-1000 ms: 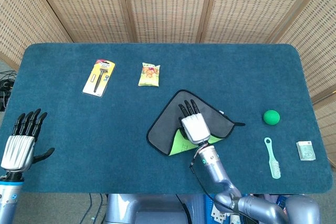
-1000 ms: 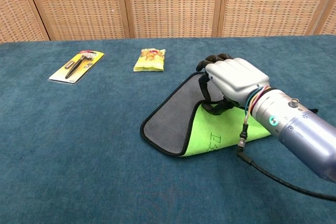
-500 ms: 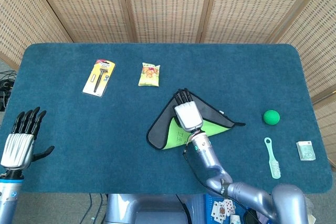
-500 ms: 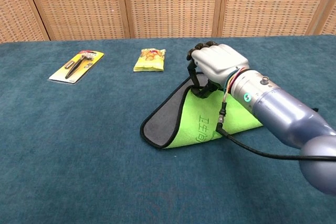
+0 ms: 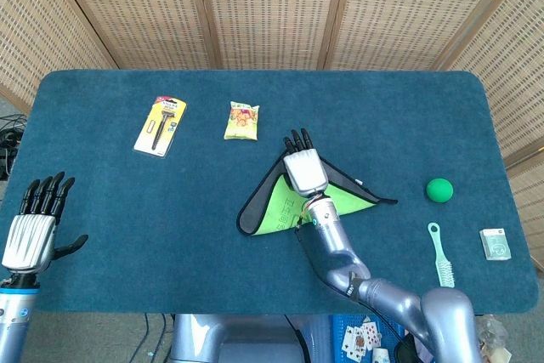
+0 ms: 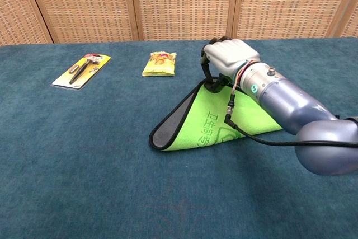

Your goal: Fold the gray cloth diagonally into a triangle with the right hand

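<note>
Gray cloth (image 5: 293, 201) folded green-side-up, far corner pinched under right robot hand (image 5: 303, 166), fingers curled on it

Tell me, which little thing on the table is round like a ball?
The green ball, on the right side of the table. It is the only round thing; the comb, snack packet and razor pack are long or flat.

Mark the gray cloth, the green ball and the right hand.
gray cloth (image 6: 215, 130): chest view, green folded-over face.
green ball (image 5: 439, 190): head view, its centre.
right hand (image 5: 304, 171): head view, back of hand.
</note>
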